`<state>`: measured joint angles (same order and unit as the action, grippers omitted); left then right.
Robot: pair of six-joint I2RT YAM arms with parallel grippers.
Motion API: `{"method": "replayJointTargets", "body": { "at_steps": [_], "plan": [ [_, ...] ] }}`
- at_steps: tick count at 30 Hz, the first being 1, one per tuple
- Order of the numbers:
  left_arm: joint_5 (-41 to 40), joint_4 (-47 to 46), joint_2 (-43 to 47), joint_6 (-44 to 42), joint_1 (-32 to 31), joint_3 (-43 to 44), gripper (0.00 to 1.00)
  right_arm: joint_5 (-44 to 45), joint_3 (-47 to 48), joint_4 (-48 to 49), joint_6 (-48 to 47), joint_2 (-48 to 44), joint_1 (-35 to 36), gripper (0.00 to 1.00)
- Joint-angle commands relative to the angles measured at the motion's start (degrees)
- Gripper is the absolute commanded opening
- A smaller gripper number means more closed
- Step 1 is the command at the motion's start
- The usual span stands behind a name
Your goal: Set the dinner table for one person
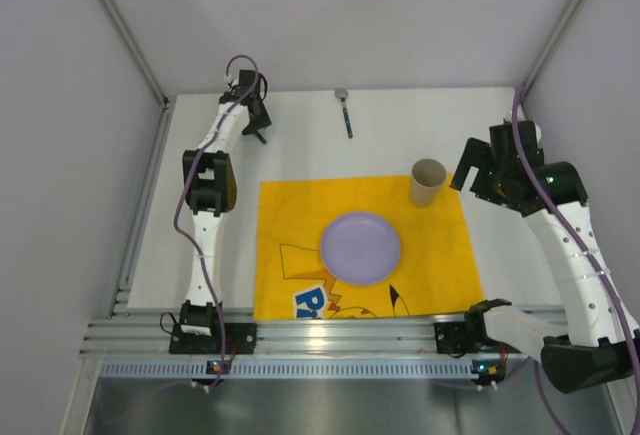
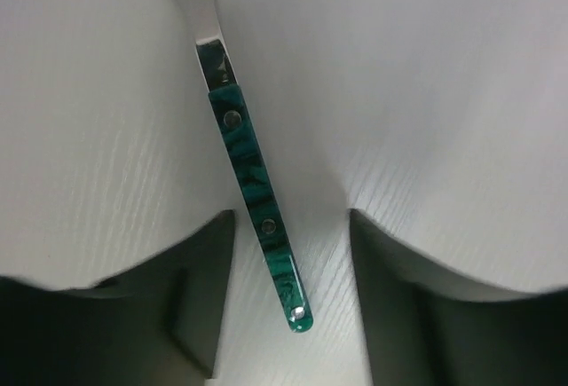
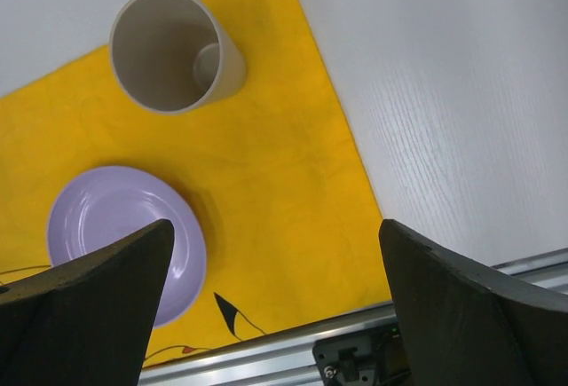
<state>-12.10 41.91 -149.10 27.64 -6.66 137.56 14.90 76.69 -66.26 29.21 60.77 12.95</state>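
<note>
White dinner table (image 1: 420, 120); green-handled utensil (image 2: 257, 217) head cut off, type unclear.

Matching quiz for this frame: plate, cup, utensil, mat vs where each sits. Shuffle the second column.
Things:
1. purple plate
2. beige cup
3. green-handled utensil
4. yellow mat

Places:
A. bare dinner table, far side, off the mat
B. flat on the table, at its near edge
C. mat's far right corner
D. middle of the mat

Pairs: 1-D, 2-C, 3-A, 4-B
</note>
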Motion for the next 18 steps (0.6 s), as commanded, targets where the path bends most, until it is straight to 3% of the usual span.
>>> {"method": "replayJointTargets", "body": {
  "at_steps": [1, 3, 4, 5, 11, 18],
  "plan": [
    [1.3, -1.4, -2.3, 0.8, 1.2, 1.1, 0.43, -0.8, 3.5, 1.2, 0.8, 1.3, 0.0, 1.0],
    [2.2, -2.1, -2.4, 1.1, 1.6, 0.6, 0.27, -0.9, 3.1, 1.8, 0.7, 1.7, 0.1, 1.0],
    [2.8, -2.3, -2.4, 1.4, 1.7, 0.5, 0.08, -1.2, 2.7, 2.3, 0.7, 1.7, 0.0, 1.0],
    [3.0, -2.4, -2.4, 1.4, 2.1, 0.4, 0.0, -1.9, 2.5, 2.5, 0.7, 1.9, 0.0, 1.0],
    [7.6, -3.9, 0.6, 0.7, 4.5, -0.4, 0.0, -4.5, 1.9, 4.7, -0.3, 2.5, 0.0, 1.0],
    [9.3, -4.5, 13.3, -2.6, 4.6, -3.5, 0.0, -8.0, 1.3, 6.5, -3.2, 1.9, 0.0, 1.0]
  ]
}}
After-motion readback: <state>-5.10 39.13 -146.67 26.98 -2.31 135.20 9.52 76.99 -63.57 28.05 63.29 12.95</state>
